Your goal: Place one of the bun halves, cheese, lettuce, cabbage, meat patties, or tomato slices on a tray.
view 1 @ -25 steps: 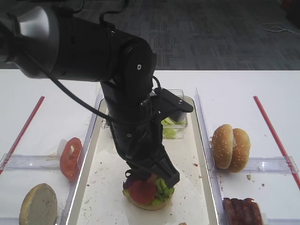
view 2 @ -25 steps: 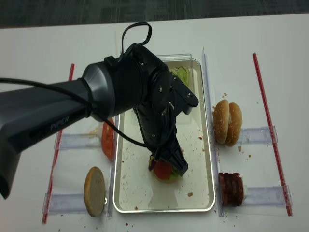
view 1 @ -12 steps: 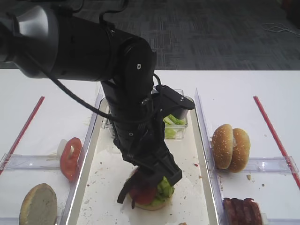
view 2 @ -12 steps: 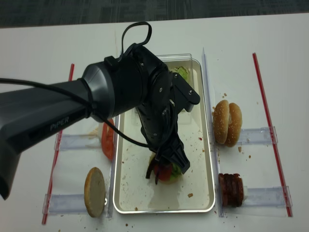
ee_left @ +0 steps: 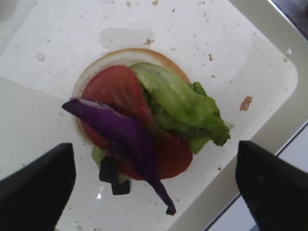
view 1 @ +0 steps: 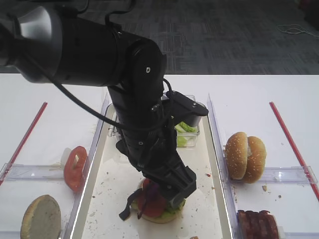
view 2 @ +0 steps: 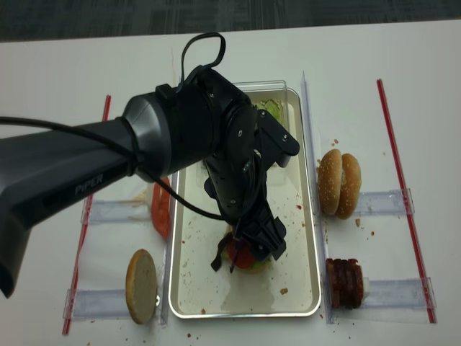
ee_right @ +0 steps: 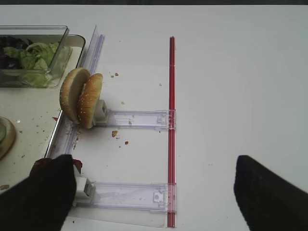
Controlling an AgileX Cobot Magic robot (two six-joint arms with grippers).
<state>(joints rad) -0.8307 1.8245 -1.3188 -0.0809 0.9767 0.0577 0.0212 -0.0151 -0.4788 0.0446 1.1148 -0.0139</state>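
Note:
My left gripper [ee_left: 154,187] hangs open just above a stack in the tray [ee_left: 269,38], and its fingers hold nothing. The stack is a bun half [ee_left: 120,55], lettuce [ee_left: 185,108] and two tomato slices [ee_left: 113,89]. A purple cabbage strip [ee_left: 122,132] lies across the tomato, its tail hanging off the edge. From the high view the left gripper [view 1: 155,196] straddles this stack. My right gripper [ee_right: 154,192] is open over bare table and a clear holder. No cheese is in view.
Right of the tray are upright bun halves [view 1: 244,155] and meat patties [view 1: 259,224]. Left of it are tomato slices [view 1: 75,167] and a bun half [view 1: 41,218]. A clear box of lettuce [view 1: 187,132] sits at the tray's far end. Red strips [ee_right: 171,120] mark the table.
The left gripper has gone from shut to wide open and lowered slightly. The cabbage strip it let go of now rests on the tomato. The right arm's state is unchanged.

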